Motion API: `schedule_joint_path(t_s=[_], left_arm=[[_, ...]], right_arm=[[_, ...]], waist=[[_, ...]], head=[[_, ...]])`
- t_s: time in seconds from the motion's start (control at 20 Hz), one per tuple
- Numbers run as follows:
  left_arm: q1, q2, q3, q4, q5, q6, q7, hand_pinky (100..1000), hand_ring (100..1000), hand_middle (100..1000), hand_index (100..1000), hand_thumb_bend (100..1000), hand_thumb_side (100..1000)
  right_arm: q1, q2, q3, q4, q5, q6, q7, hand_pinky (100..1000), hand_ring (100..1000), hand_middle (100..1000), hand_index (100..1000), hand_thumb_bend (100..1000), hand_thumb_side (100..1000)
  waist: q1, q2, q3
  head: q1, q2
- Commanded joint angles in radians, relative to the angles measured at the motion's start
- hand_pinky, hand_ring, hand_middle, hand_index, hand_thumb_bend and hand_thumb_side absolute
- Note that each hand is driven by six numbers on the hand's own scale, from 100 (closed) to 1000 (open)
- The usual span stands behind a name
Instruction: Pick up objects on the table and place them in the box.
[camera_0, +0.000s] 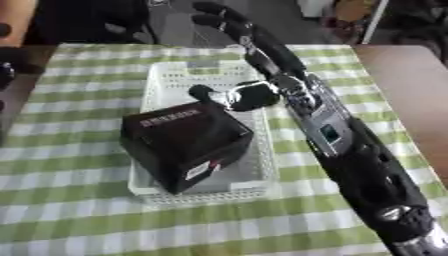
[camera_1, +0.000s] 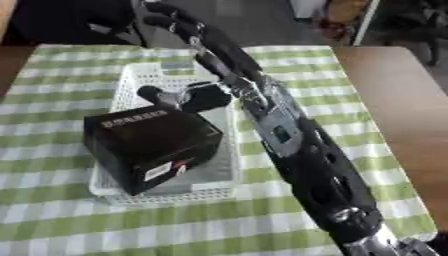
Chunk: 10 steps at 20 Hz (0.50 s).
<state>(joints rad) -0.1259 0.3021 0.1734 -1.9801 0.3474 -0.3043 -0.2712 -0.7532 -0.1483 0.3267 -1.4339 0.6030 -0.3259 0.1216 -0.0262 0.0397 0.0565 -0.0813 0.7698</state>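
**A:** Where does the black box (camera_0: 184, 146) sit?

**B:** It rests on the rim of the white perforated basket (camera_0: 201, 75), covering the near half. It is turned at an angle to the basket's walls, one corner pointing toward the camera. A grey strip of print runs across its top face, and a small white and red label shows on a side face near the bottom.

**A:** And the basket itself?

**B:** It stands in the middle of a table covered by a green and white checked cloth (camera_0: 79, 200). Brown tabletop (camera_1: 402, 100) shows bare past the cloth's right edge. The far half of the basket holds nothing that can be made out.

**A:** Which hand is over it?

**B:** The right hand (camera_0: 254, 47), coming in from the lower right on a long black and silver arm (camera_1: 306, 165) that crosses the basket's right rim. Its fingers (camera_0: 223, 20) stretch out straight past the basket's far edge, clear of the box. The thumb (camera_1: 179, 97) juts to the left, just above the box's far corner; whether it touches the box cannot be told.

**A:** So it grips nothing?

**B:** Nothing is held; the fingers are extended and apart

**A:** The left hand?

**B:** Part of it shows at the left edge of the left eye view
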Motion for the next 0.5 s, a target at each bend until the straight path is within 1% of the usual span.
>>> schedule_joint_path(t_s=[0.05,0.2,0.25,0.4,0.45,0.5], left_arm=[[-0.008,0.009,0.001,-0.020,0.001,-0.002,0.000,654,665,787,771,570,784],[-0.008,0.008,0.001,-0.020,0.000,-0.002,0.000,654,665,786,771,570,785],[-0.008,0.008,0.001,-0.020,0.000,-0.002,0.000,654,665,786,770,569,785],[-0.007,0.008,0.002,-0.020,-0.001,-0.001,0.000,654,665,787,770,570,785],[-0.007,0.008,0.002,-0.020,-0.001,-0.001,0.000,654,664,787,770,569,785],[-0.006,0.008,0.002,-0.020,-0.002,-0.001,0.000,654,664,787,770,569,785]], right_arm=[[-0.010,0.004,-0.012,-0.008,0.008,0.001,-0.007,1000,1000,977,940,527,582],[-0.008,0.004,-0.015,-0.011,0.017,0.002,-0.010,1000,1000,977,940,525,580],[-0.008,0.003,-0.017,-0.014,0.021,0.002,-0.012,998,1000,975,935,509,585],[-0.006,-0.003,-0.027,-0.030,0.044,0.000,-0.020,989,1000,973,931,516,582],[-0.004,-0.006,-0.032,-0.041,0.053,-0.002,-0.024,958,1000,964,921,502,587],[-0.001,-0.012,-0.039,-0.060,0.065,-0.005,-0.030,947,1000,961,917,492,586]], waist=[[0.004,-0.013,-0.002],[0.004,-0.013,-0.002],[0.004,-0.013,-0.003],[0.004,-0.014,-0.004],[0.004,-0.014,-0.005],[0.004,-0.014,-0.006]], head=[[-0.008,0.000],[-0.008,0.000],[-0.008,0.000],[-0.006,0.000],[-0.004,0.000],[-0.002,0.000]])
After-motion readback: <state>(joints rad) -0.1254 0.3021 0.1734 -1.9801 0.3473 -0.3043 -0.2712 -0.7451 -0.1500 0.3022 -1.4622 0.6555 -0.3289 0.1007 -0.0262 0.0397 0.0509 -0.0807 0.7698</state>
